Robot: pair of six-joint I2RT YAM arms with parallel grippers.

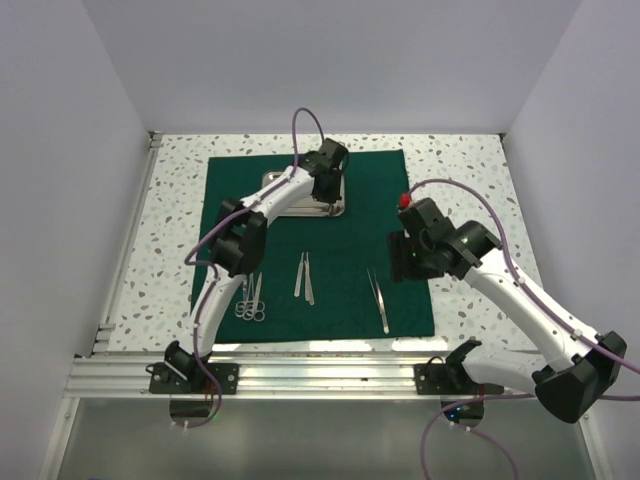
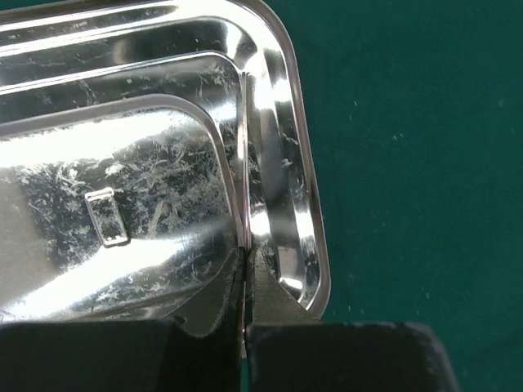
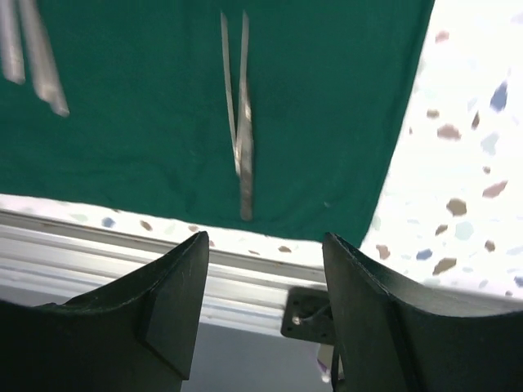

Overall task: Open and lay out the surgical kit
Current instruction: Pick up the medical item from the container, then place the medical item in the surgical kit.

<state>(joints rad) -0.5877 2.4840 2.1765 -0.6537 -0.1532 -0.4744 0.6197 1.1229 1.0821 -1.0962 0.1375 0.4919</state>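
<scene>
The dark green cloth [image 1: 340, 270] lies spread flat on the table. At its far edge sits the shiny steel tray [image 1: 338, 207]. My left gripper [image 1: 323, 202] is shut on a thin metal instrument in the tray, near its right end. In the left wrist view both fingertips are together inside the rim, with the instrument between them. Scissors [image 1: 250, 300], forceps [image 1: 304, 275] and tweezers [image 1: 378, 298] lie on the cloth's near half. My right gripper [image 1: 404, 262] hangs open over the cloth's right side. Its wrist view shows the tweezers [image 3: 239, 122] ahead of the empty fingers [image 3: 180, 286].
A speckled tabletop [image 1: 470, 190] surrounds the cloth, with white walls on three sides. An aluminium rail [image 1: 320, 375] carrying the arm bases runs along the near edge. In the right wrist view the rail [image 3: 122, 253] lies just below the cloth's near edge.
</scene>
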